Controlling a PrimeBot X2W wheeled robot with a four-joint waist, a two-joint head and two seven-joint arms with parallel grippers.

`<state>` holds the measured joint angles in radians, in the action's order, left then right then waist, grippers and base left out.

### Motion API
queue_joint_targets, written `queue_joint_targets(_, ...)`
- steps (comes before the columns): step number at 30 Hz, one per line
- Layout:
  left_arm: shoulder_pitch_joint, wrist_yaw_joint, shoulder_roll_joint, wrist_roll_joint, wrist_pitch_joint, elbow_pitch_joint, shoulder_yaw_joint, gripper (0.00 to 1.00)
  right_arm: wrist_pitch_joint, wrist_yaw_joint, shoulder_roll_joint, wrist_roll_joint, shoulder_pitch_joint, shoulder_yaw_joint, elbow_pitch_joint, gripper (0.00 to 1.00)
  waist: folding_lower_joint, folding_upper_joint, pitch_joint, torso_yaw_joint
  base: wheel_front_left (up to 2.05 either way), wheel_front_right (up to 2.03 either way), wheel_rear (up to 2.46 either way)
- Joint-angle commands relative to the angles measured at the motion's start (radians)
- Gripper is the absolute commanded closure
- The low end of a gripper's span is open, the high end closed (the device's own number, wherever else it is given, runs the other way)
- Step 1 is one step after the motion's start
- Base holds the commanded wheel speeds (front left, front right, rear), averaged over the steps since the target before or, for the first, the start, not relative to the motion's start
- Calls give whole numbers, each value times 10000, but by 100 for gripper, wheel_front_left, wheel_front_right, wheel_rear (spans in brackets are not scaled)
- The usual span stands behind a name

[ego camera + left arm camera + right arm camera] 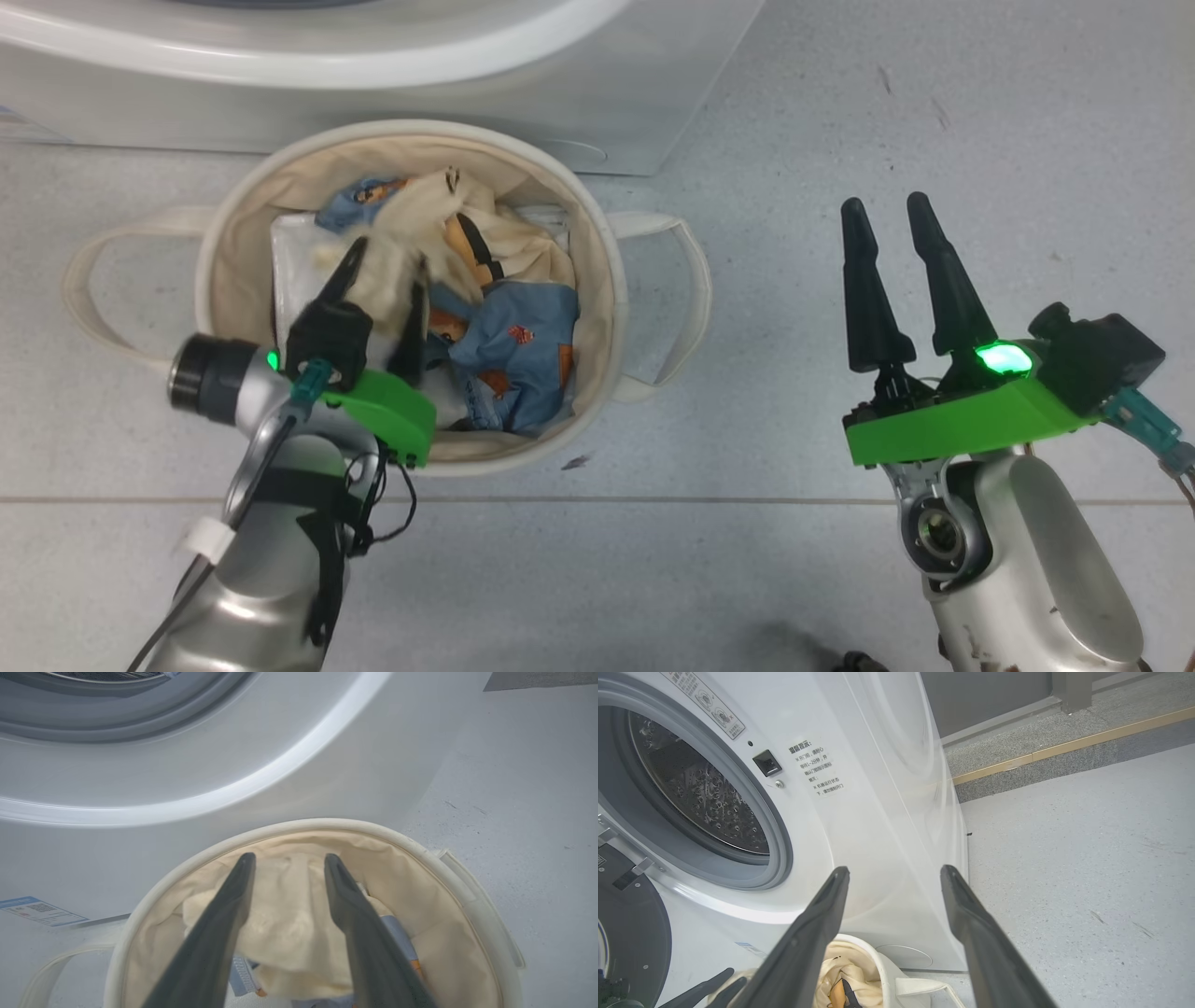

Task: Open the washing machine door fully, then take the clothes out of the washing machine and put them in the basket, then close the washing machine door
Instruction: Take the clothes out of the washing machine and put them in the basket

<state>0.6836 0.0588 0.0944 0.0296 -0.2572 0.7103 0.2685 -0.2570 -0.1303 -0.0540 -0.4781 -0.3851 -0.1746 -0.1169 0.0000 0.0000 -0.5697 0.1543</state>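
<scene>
The round cream basket (611,280) stands on the floor right in front of the white washing machine (373,84). In it lie the clothes: light blue printed fabric (523,345) and a cream piece (420,215). My left gripper (383,285) hangs over the basket's left half, its jaws apart, with the cream cloth (289,933) loose between and beneath the fingers. My right gripper (887,224) is open over bare floor to the right of the basket. In the right wrist view the washing machine door (635,933) stands swung open at the lower left, and the steel drum (691,788) shows no fabric.
A flat white folded sheet (294,271) lies along the basket's left inner side. The basket's loop handles (686,280) stick out on both sides. Grey floor (934,121) stretches to the right, and a raised kerb (1064,746) runs behind the machine.
</scene>
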Motion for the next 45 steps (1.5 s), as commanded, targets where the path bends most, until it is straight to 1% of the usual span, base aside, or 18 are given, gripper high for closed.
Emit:
queue_joint_targets(1,-8,-86,168,16,-45,-52,-190,0,-47,-4,38,24,96,-210,280,0,0,0,74,-39,0,0,0)
queue_joint_targets(5,-79,-44,127,46,-45,-53,-207,0,-47,-4,38,46,118,-232,225,0,0,0,266,-159,0,0,0)
queue_joint_targets(8,-213,18,83,105,-45,-420,-278,0,-48,-4,38,83,143,-270,184,0,0,0,449,-278,0,0,0)
queue_joint_targets(15,-858,75,-43,305,-45,-2350,-571,0,-48,-4,38,203,230,-163,176,0,0,0,1108,-652,0,0,0)
queue_joint_targets(22,-2186,218,-209,430,-45,-4391,-872,0,-48,-4,38,345,544,-64,120,0,0,0,2019,-1024,0,0,0)
queue_joint_targets(23,-2186,218,-209,430,-45,-4391,-872,0,-48,-4,38,345,544,-64,120,0,0,0,2019,-1024,0,0,0)
queue_joint_targets(28,-3191,459,-297,413,-45,-5437,-1087,0,-48,-4,38,426,866,-175,170,0,0,0,2638,-1237,0,0,0)
queue_joint_targets(38,-4533,577,-382,573,-45,-6516,-1450,0,-48,-4,38,251,1623,-235,170,0,0,0,3483,-1371,0,0,0)
queue_joint_targets(41,-4845,555,-403,659,-45,-6786,-1530,0,-48,-4,38,164,1770,-222,135,0,0,0,3679,-1328,0,0,0)
queue_joint_targets(45,-5120,456,-421,668,-45,-6771,-1470,0,-48,-4,38,91,1924,-226,92,0,0,0,3970,-1281,0,0,0)
